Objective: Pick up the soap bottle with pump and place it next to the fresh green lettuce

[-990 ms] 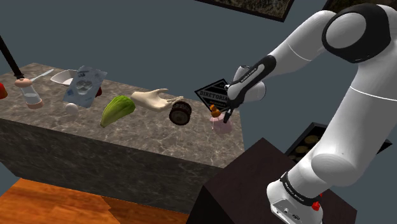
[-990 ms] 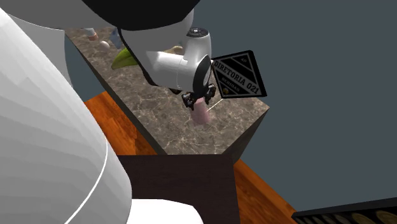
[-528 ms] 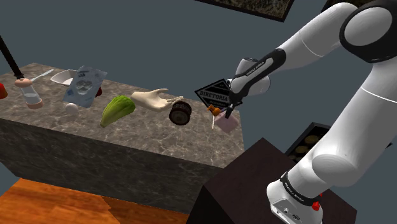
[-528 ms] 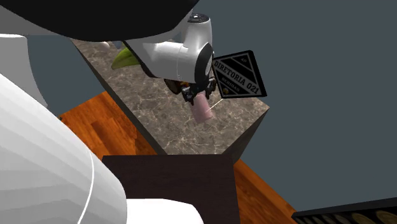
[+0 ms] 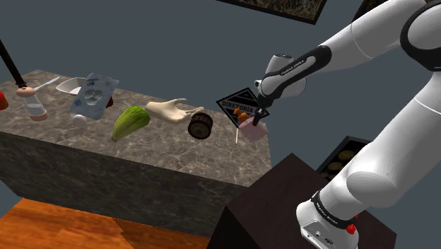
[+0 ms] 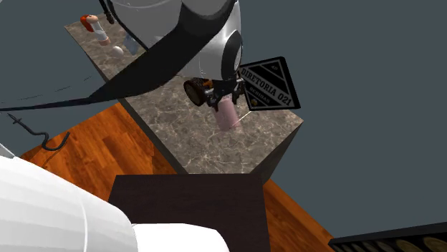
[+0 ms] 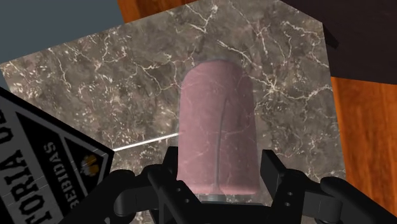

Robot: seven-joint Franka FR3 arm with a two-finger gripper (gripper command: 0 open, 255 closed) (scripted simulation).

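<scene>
The gripper (image 7: 219, 173) clasps the pink soap bottle (image 7: 219, 137) at its pump end. The body points on along the fingers, over the marble counter (image 5: 166, 140). In the shoulder view the lettuce (image 5: 131, 122) lies at nine o'clock from the bottle — beyond the dark round object (image 5: 201, 125).

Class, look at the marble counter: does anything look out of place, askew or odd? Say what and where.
A pale model hand lies on the counter beside the lettuce, a strange thing there. The pink soap bottle hangs tilted, clasped in the jaws.
</scene>
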